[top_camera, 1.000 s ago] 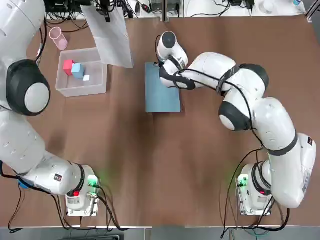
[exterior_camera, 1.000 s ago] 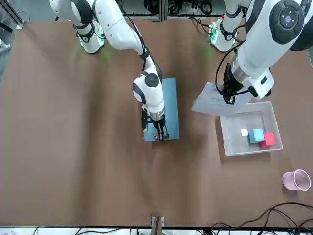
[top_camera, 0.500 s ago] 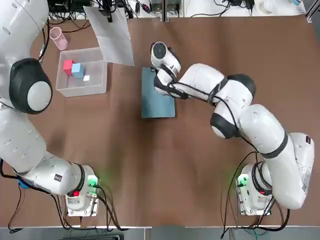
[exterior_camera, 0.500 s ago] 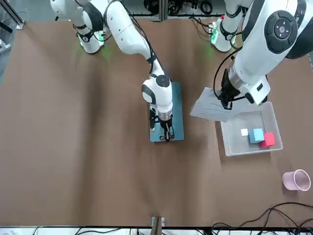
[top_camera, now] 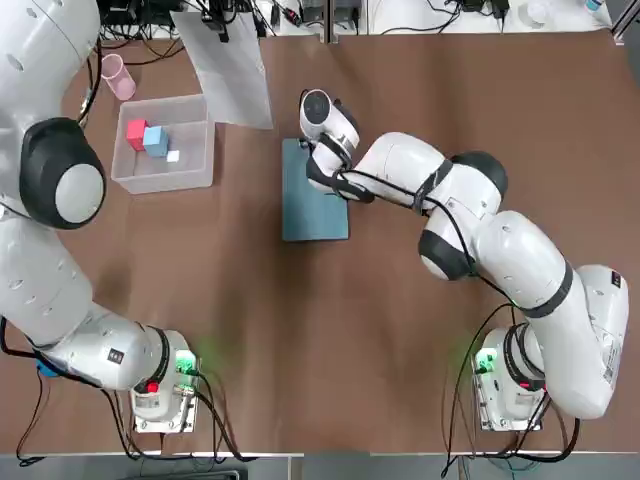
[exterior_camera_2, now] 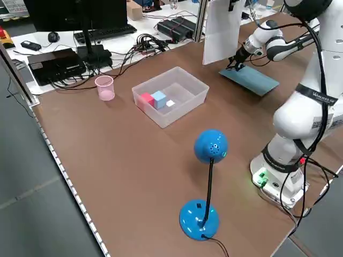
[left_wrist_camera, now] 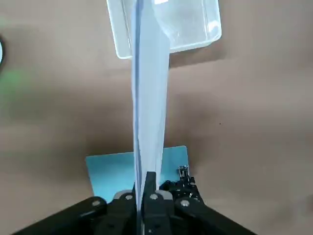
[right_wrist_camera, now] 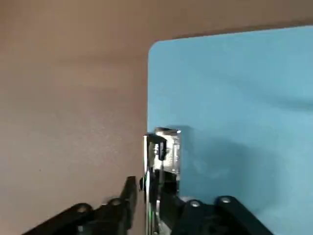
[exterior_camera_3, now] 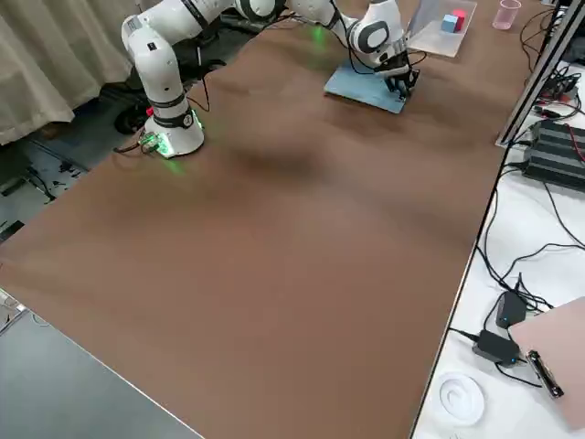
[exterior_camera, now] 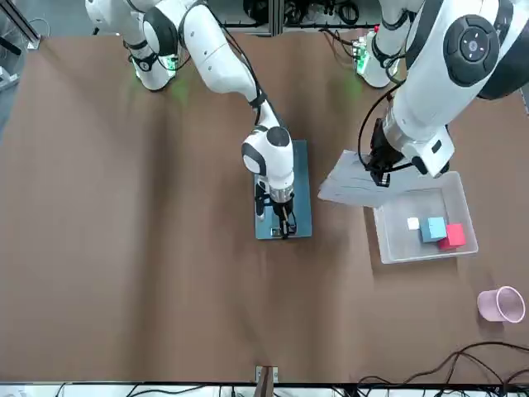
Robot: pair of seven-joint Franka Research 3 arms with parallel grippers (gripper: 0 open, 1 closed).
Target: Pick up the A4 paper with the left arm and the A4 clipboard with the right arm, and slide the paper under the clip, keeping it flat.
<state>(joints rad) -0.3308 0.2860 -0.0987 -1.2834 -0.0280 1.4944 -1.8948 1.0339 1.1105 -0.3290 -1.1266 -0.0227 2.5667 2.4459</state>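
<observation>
clear bin (top_camera: pixel 195 170): red, blue, white blocks | pink cup (top_camera: pixel 116 77) | blue lamp (exterior_camera_2: pixel 206 182)

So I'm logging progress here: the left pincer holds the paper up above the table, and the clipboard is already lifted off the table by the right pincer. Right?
Not quite. The clipboard lies flat on the table, as the left side view shows, with the right pincer at its clip end. The left pincer does hold the paper up above the table.
</observation>
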